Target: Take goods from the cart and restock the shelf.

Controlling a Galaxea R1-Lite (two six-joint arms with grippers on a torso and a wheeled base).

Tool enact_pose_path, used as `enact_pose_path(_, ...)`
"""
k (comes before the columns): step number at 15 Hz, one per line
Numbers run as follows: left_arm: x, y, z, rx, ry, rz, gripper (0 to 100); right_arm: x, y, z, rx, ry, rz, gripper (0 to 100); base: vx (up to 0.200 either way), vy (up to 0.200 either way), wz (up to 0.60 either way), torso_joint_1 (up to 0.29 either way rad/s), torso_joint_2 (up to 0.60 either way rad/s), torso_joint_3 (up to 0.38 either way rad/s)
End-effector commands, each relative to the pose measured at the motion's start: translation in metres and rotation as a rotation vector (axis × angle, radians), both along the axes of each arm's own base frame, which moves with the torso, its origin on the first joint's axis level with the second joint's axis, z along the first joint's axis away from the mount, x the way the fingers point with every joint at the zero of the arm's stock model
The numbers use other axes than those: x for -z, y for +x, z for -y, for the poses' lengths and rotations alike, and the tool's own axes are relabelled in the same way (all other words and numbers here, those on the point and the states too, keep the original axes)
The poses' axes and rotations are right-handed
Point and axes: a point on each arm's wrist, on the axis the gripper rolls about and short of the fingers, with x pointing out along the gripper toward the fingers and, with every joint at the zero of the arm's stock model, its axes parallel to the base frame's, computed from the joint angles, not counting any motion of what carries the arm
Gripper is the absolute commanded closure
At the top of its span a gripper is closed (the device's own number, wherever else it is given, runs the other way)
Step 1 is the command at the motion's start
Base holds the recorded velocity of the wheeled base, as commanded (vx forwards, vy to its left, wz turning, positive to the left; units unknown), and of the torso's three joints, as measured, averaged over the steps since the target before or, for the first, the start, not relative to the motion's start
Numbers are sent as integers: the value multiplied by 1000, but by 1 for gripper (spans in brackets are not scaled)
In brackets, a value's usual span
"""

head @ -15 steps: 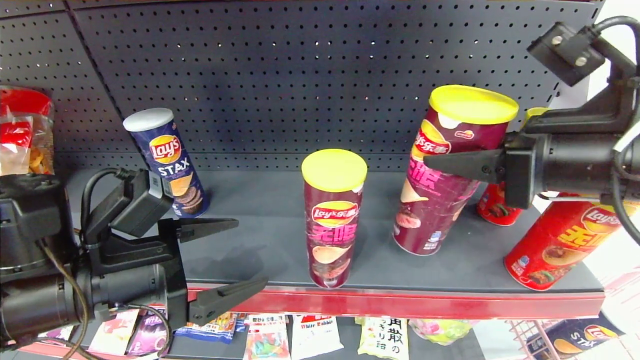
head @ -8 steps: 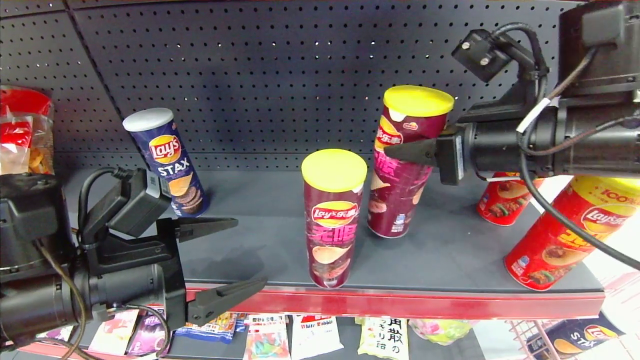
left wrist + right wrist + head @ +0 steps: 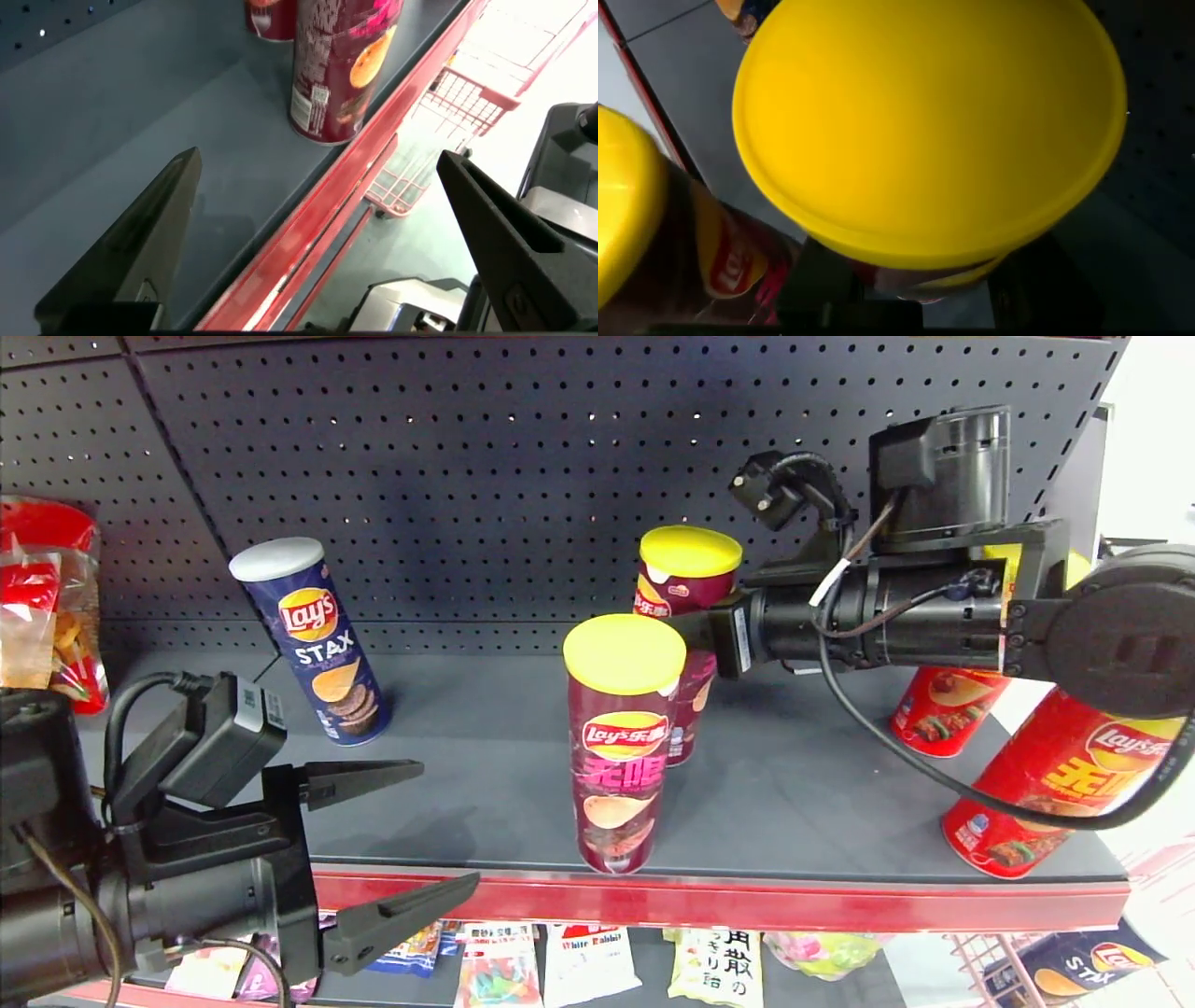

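A maroon chip can with a yellow lid (image 3: 688,581) stands upright deep on the grey shelf (image 3: 485,775), with my right gripper (image 3: 698,627) shut on its upper body. Its lid (image 3: 924,131) looms large in the right wrist view. A second maroon can (image 3: 624,747) stands just in front of it near the shelf's red front lip; its lid (image 3: 621,205) and its body (image 3: 336,65) also show in the wrist views. I cannot tell whether the held can's base touches the shelf. My left gripper (image 3: 401,840) (image 3: 318,243) hangs open by the front lip at the left, holding nothing.
A blue can (image 3: 308,639) leans at the back left. Red cans (image 3: 1055,784) (image 3: 943,709) lean at the shelf's right end. A snack bag (image 3: 42,597) sits far left. Packets (image 3: 579,961) hang on the shelf below. The pink wire cart (image 3: 1008,971) (image 3: 448,121) is at lower right.
My right arm has carried the maroon can leftward and deeper into the shelf, now behind the front can. My left gripper has sunk slightly down and left, still open.
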Motion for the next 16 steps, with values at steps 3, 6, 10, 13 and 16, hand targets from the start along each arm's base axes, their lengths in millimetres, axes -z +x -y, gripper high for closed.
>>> enact_pose_path(3, -1, -3, -1, -5, -4, 8, 0, 7, 18, -10, 4, -2, -6, 100, 0, 0, 0, 0, 0, 0)
enact_pose_path(6, -1, -3, -2, -5, -3, 7, 0, 9, 27, -15, 4, 0, -4, 100, 0, 0, 0, 0, 0, 0)
enact_pose_path(10, -1, -3, -2, -6, -3, 7, 0, 11, 32, -20, 2, 3, -5, 100, 0, 0, 0, 0, 0, 0)
enact_pose_path(13, -1, -3, -2, -6, -3, 8, 0, 12, 33, -21, 2, 2, -6, 100, 0, 0, 0, 0, 0, 0)
enact_pose_path(16, -1, -2, -1, -6, -3, 4, 0, 13, 33, -21, 2, 2, -8, 100, 0, 0, 0, 0, 0, 0)
